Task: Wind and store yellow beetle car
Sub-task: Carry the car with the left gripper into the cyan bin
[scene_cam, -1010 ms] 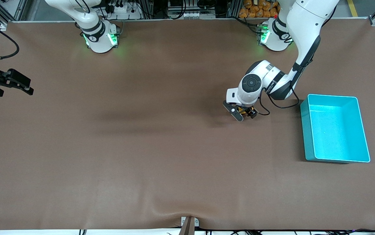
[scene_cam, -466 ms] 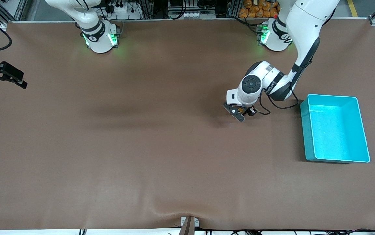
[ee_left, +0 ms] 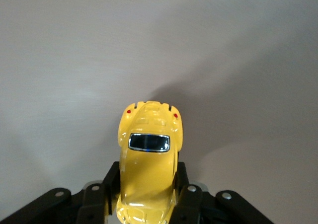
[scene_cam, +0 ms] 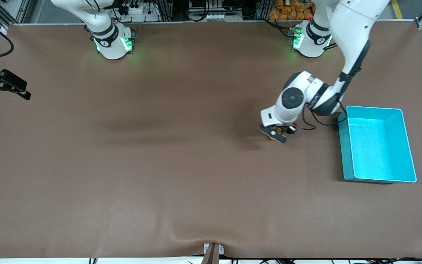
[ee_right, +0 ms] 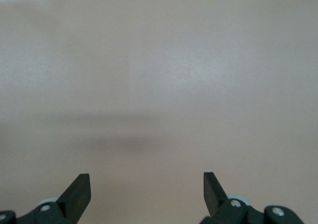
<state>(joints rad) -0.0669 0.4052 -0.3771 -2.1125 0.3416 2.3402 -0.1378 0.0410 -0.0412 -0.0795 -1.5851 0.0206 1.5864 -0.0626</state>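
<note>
The yellow beetle car (ee_left: 149,157) sits between the black fingers (ee_left: 110,182) of my left gripper (ee_left: 147,186), which is shut on its sides. The car's rear window and red tail lights point away from the wrist. In the front view the left gripper (scene_cam: 277,134) is low over the brown mat, beside the turquoise bin (scene_cam: 344,146). Only a sliver of the orange-yellow car (scene_cam: 272,133) shows under it. I cannot tell whether the wheels touch the mat. My right gripper (scene_cam: 4,86) is open and empty at the right arm's end of the table, and in the right wrist view (ee_right: 146,186) only bare mat shows.
The turquoise bin is open-topped and holds nothing, toward the left arm's end of the table. The brown mat (scene_cam: 159,165) covers the whole table, with a small ripple at its near edge (scene_cam: 211,244). Both arm bases stand along the top edge.
My left gripper has moved with the car a little toward the bin and slightly nearer the front camera. The right gripper drew away toward the table's end, then stopped.
</note>
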